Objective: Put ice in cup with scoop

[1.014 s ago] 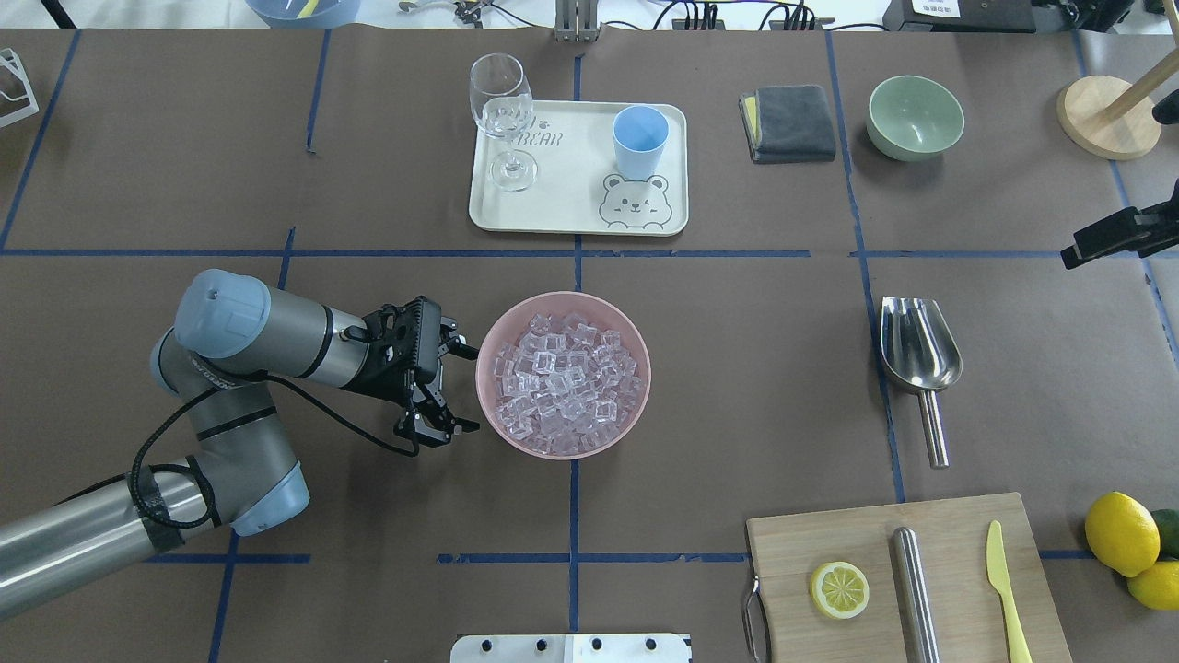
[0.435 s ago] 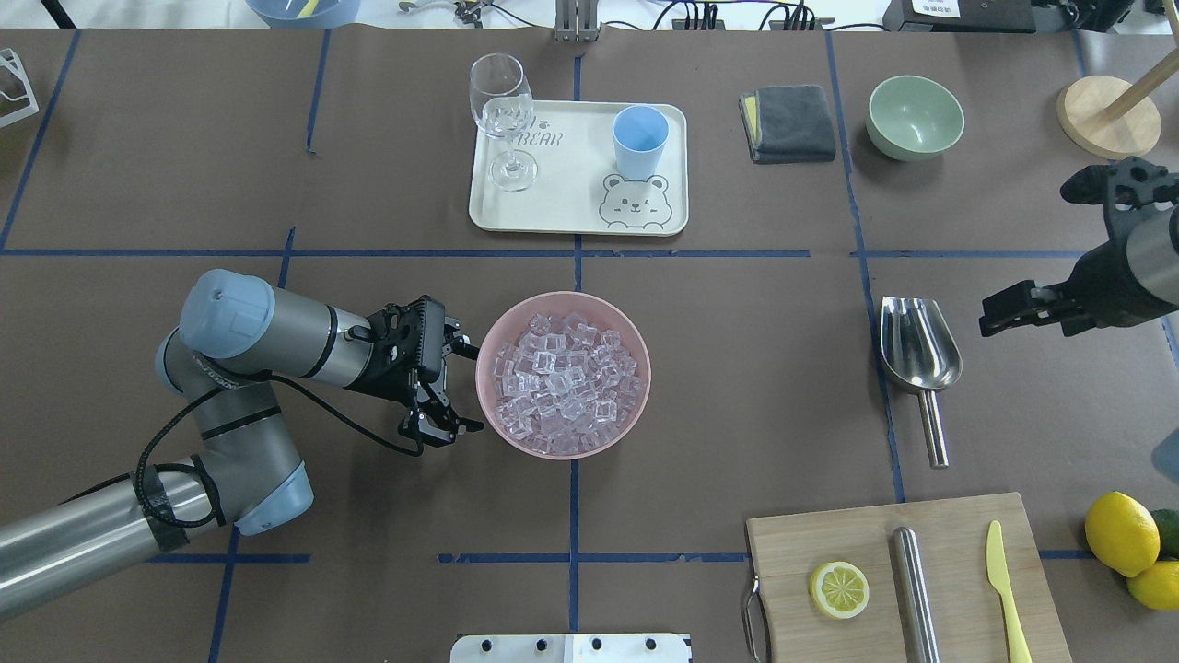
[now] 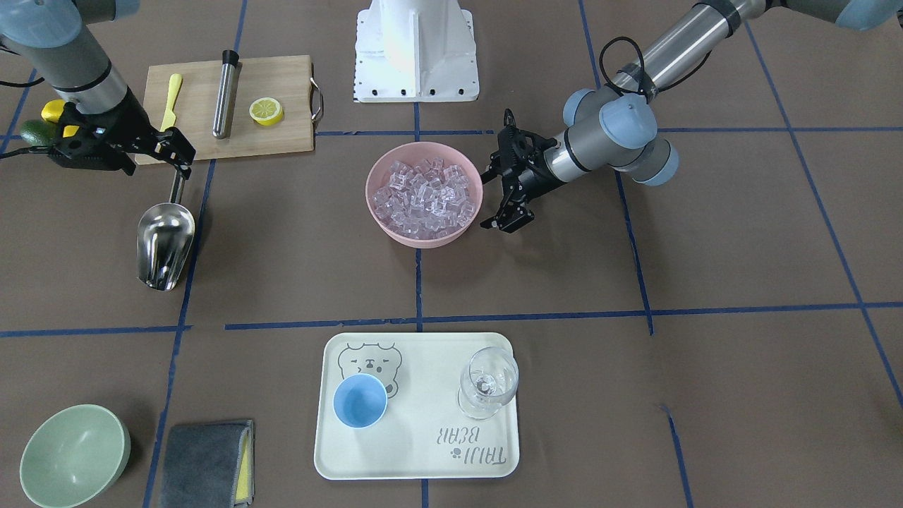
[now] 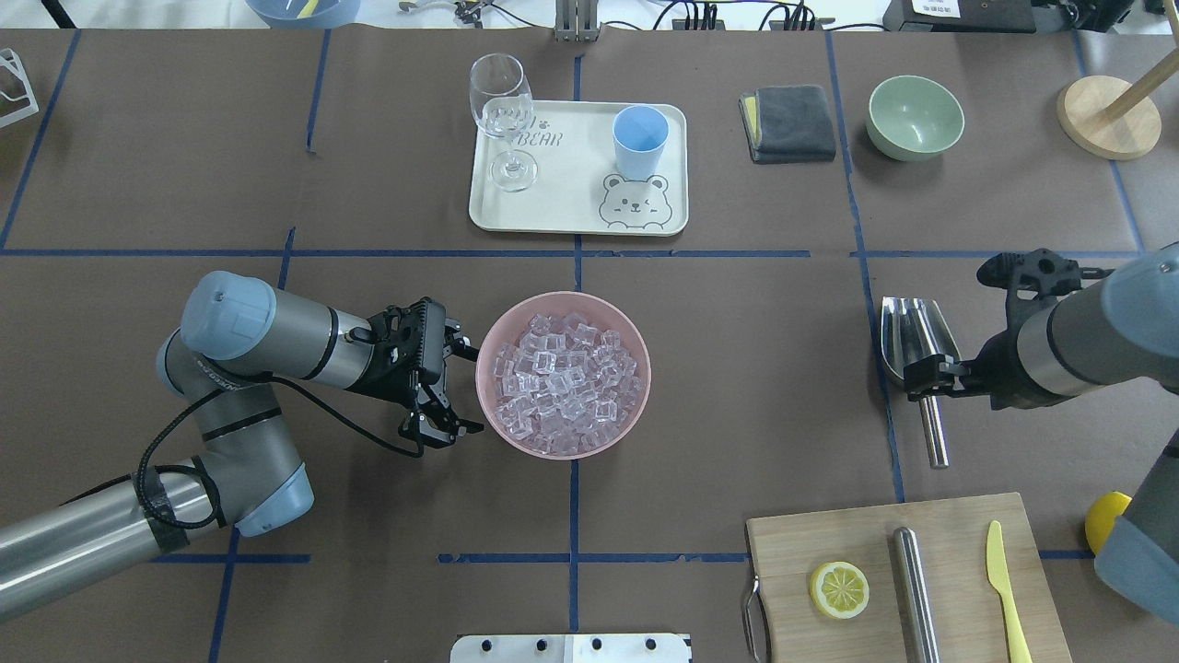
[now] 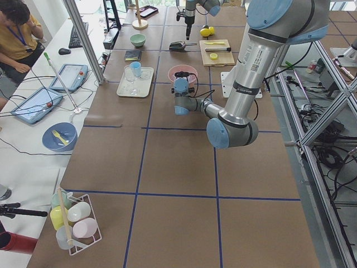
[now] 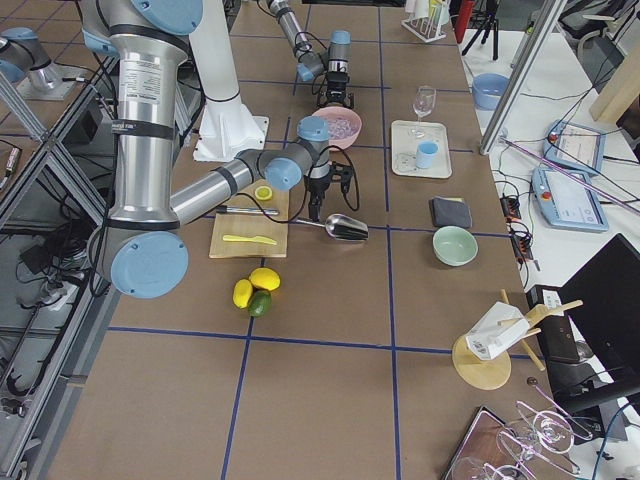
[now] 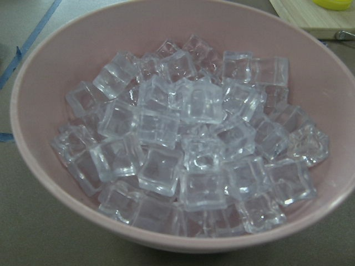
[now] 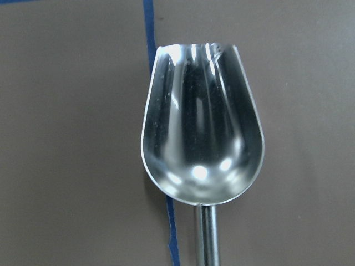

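- The right wrist view gives the closest look at the scoop (image 8: 202,138). Its shiny silver trough faces up, and it lies on the table across a blue tape line (image 8: 148,33), with the straight handle running off the bottom edge.
- The overhead view shows the right gripper (image 4: 921,379) above the point where the trough meets the handle. Its fingers are apart and not touching the scoop.
- The left gripper (image 4: 461,389) has its fingers spread, just beside the pink bowl (image 4: 486,405) of ice (image 7: 188,144).
- The cup (image 4: 640,138) stands on the tray (image 4: 571,214), well apart from the scoop.
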Robot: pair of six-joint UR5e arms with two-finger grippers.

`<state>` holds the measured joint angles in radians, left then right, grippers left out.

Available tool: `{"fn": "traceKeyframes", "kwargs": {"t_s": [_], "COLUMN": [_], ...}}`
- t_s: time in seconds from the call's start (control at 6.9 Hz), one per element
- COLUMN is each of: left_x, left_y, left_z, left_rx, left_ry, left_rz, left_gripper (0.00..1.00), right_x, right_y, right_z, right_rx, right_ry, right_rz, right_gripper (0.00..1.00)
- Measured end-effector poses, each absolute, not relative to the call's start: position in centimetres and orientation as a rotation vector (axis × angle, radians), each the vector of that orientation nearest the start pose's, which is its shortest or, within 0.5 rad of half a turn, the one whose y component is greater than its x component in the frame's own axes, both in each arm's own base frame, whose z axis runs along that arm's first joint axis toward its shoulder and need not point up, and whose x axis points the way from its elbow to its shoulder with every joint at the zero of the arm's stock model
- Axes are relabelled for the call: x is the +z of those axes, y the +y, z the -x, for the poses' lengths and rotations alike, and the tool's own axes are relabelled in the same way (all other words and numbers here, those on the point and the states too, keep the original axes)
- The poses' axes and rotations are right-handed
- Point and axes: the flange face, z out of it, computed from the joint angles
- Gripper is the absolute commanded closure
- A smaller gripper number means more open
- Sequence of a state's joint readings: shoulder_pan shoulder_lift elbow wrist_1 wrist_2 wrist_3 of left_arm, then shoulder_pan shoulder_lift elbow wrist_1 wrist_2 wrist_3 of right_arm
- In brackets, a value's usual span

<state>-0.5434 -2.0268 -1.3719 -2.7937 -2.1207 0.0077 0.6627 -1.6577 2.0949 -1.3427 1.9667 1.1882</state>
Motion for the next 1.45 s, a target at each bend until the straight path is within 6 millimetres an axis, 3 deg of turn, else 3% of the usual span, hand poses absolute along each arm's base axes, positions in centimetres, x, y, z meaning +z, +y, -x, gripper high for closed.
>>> {"fn": "traceKeyframes", "kwargs": {"t_s": [0.43,0.72,0.87,1.01,1.16,1.45], "left_x": [35.2,35.2,35.2,35.2,35.2,35.1], "left_y": [-41.0,-41.0,-41.0,-40.9,-40.9,-40.8], "left_z": [-52.3,-52.4,-52.4,-52.5,-52.5,-52.5], "left_rx": [1.222,1.222,1.222,1.223,1.223,1.224], "left_ry": [1.177,1.177,1.177,1.178,1.178,1.180], "left_rz": [-1.123,-1.122,-1.121,-1.121,-1.120,-1.122], "left_gripper": [0.00,0.00,0.00,0.00,0.00,0.00], "right_x": [44.8,45.9,46.4,46.8,46.9,46.9], "right_y": [-34.1,-34.2,-34.3,-34.3,-34.3,-34.3], "right_z": [33.1,33.5,33.7,33.8,33.8,33.8], "right_rx": [0.112,0.087,0.079,0.076,0.074,0.059], "right_ry": [-0.722,-0.704,-0.696,-0.691,-0.690,-0.690], "right_rz": [0.019,0.022,0.025,0.029,0.035,0.037], "right_gripper": [0.29,0.36,0.45,0.76,1.00,1.00]}}
